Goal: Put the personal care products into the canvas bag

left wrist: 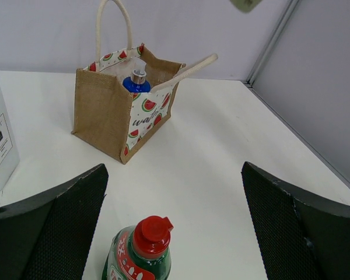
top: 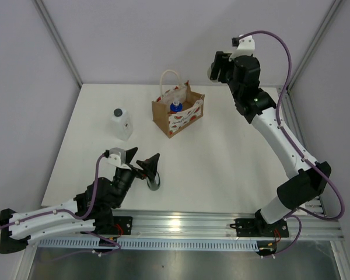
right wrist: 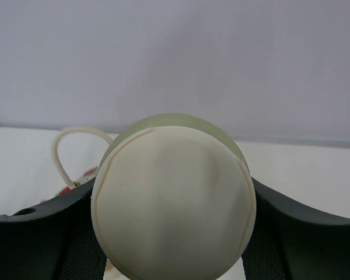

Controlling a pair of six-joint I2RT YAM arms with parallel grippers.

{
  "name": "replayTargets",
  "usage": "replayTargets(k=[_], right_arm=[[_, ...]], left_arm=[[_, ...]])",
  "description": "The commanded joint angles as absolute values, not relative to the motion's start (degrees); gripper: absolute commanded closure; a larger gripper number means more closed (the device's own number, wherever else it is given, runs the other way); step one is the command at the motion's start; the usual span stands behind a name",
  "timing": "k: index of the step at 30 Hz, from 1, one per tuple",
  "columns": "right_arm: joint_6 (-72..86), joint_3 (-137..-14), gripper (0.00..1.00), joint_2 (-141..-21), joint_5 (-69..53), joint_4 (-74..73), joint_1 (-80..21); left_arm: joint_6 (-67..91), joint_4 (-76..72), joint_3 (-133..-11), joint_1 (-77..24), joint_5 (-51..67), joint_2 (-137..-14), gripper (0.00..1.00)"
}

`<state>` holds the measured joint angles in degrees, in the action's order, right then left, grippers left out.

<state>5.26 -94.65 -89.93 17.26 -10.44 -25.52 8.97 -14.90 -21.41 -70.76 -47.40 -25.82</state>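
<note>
The canvas bag stands upright at the back middle of the table, with the orange bottle's blue cap showing inside. It also shows in the left wrist view with the blue cap. My right gripper is high up, right of the bag, shut on the beige-olive bottle, whose white cap fills the right wrist view. My left gripper is open, its fingers wide on either side of the upright dark green bottle with the red cap. The translucent white bottle stands left of the bag.
A white rope handle of the bag shows left of the held bottle. The other handle lies across the bag's mouth. Grey walls with metal posts close the back and sides. A metal rail runs along the table's near edge.
</note>
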Motion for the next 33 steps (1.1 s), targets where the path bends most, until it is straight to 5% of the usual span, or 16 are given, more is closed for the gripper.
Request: replayTargets(k=[1,10,33], right_arm=[[4.9,-102.4,1.0,-92.8,17.1,-4.0,-25.8],[7.2,-105.6,1.0,-103.7,8.4,3.5,-27.9],[7.9,-107.2,1.0,-117.9,9.7,2.6,-31.0]], left_arm=[[9.6,-15.6,-22.3,-71.1,-47.4,-25.1,0.01],[9.9,-15.8,-22.1,-71.2,-46.7,-24.5,0.01],[10.3,-15.6,-22.1,-71.2,-46.1,-24.5,0.01]])
